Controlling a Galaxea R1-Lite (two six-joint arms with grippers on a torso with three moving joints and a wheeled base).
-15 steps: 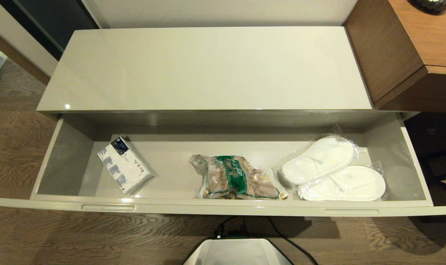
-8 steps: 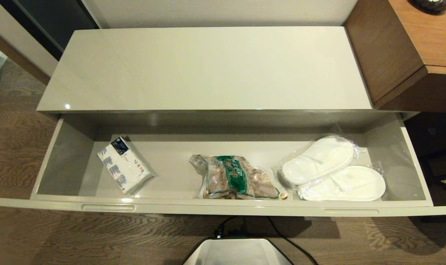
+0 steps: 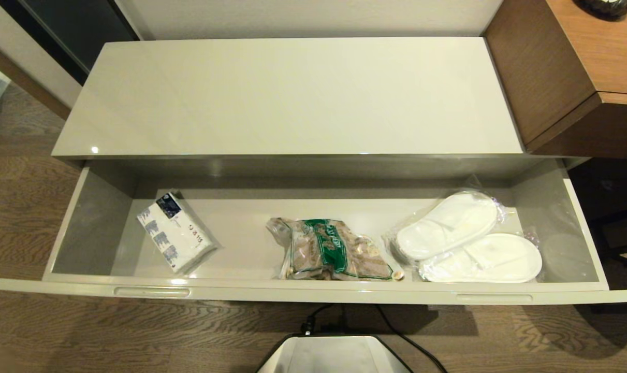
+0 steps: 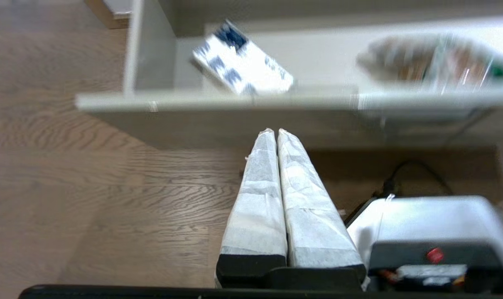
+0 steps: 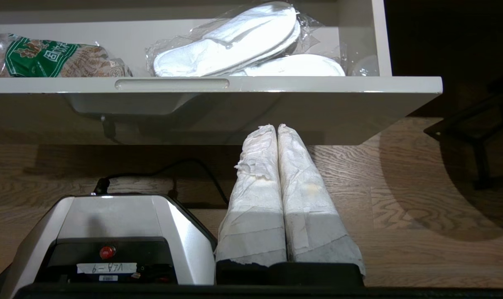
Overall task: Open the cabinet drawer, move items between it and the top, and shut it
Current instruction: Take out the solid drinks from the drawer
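Drawer (image 3: 313, 295) pulled out, snack bag (image 3: 334, 256) inside; left gripper (image 4: 276, 132), right gripper (image 5: 277, 126) both closed, empty, below drawer front

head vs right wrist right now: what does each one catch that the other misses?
Head only: the bare cabinet top, the tissue pack at the drawer's left, and the brown wooden cabinet.

Right wrist only: the right gripper, fingers together, empty, below the drawer front.

Both: the open cabinet drawer, the green-banded bag, the wrapped white slippers.
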